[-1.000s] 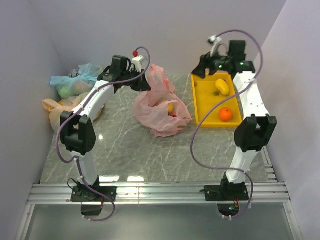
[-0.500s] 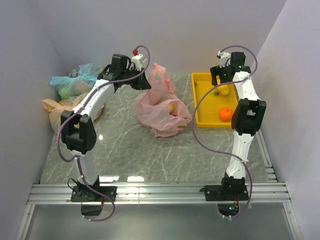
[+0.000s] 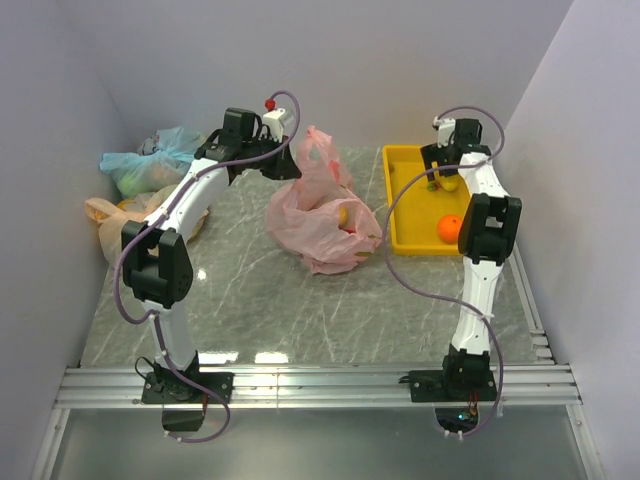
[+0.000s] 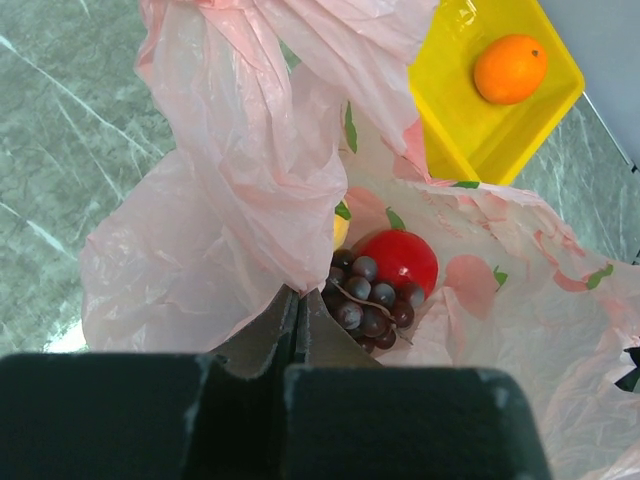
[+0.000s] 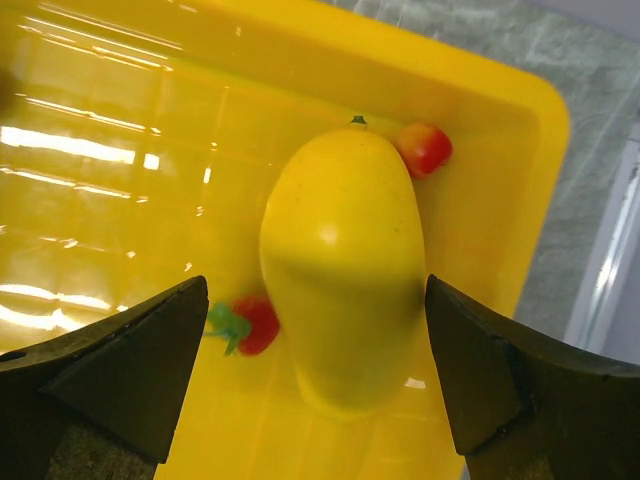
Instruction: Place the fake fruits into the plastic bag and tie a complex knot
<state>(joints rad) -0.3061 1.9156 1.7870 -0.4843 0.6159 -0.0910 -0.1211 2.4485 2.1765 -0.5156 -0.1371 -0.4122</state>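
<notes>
Fruit loading looks to be the step in hand. The right gripper (image 5: 315, 300) hangs over the mango (image 5: 345, 265) in the tray (image 5: 520, 130), released. Its fingers (image 5: 130, 370) are spread wide at the mango's 9 and 3 o'clock, and in the wrist view neither appears to touch it.

The left gripper (image 4: 297, 300) is clenched on a fold of the bag (image 4: 220, 230) and holds the mouth lifted. From above, the bag sits mid-table at the tray's 9 o'clock. Inside it lie the grapes (image 4: 365, 305), with a red fruit (image 4: 400, 260) touching them at their 1 o'clock and a sliver of yellow fruit (image 4: 338, 232) beyond.

In the top view the orange (image 3: 450, 228) lies in the tray at the mango's 6 o'clock. Two small red fruits (image 5: 425, 148) lie just beside the mango.

The task seems partly done: some fruit is bagged, several pieces wait in the tray, and the knot has not been started.

The next move probably calls for lowering the open jaws around the mango's middle and closing across its narrow width. It would then be carried toward 9 o'clock, over the held-open mouth. The skin looks glossy, so an off-centre pinch may let it slip.
</notes>
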